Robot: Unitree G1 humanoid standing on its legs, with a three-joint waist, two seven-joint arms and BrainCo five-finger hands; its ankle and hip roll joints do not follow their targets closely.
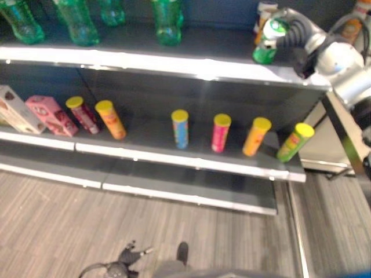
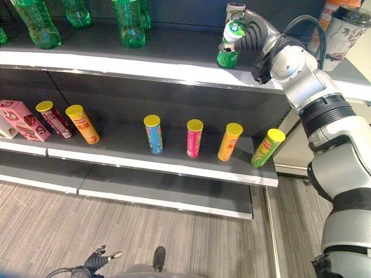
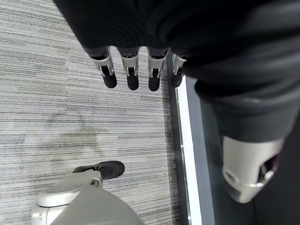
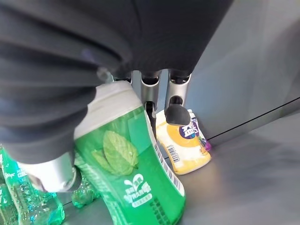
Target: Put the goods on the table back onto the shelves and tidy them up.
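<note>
Reaching up w/ right hand [image 2: 250, 36] to top grey metal shelf [image 2: 174, 63], fingers and thumb wrapping round squat green plastic bottle w/ white cap and mint-leaf label [image 2: 229, 45]. Bottle standing upright on shelf near its right end, base touching the board. Label print too small to read. Sitting just behind it: small yellow-orange bottle w/ white cap [image 4: 183, 149], partly hidden by fingers. Hanging low by the floor: left hand [image 3: 131, 70], fingers straight, relaxed, holding nothing, over grey striped carpet [image 3: 56, 122]. Standing further left on top shelf: tall clear green drink bottles [image 2: 130, 23], tops cut off. Lining middle shelf: yellow-lidded snack tubes [image 2: 195, 138] in several colours, rightmost leaning; pink carton box [image 2: 23, 119] at far left.
</note>
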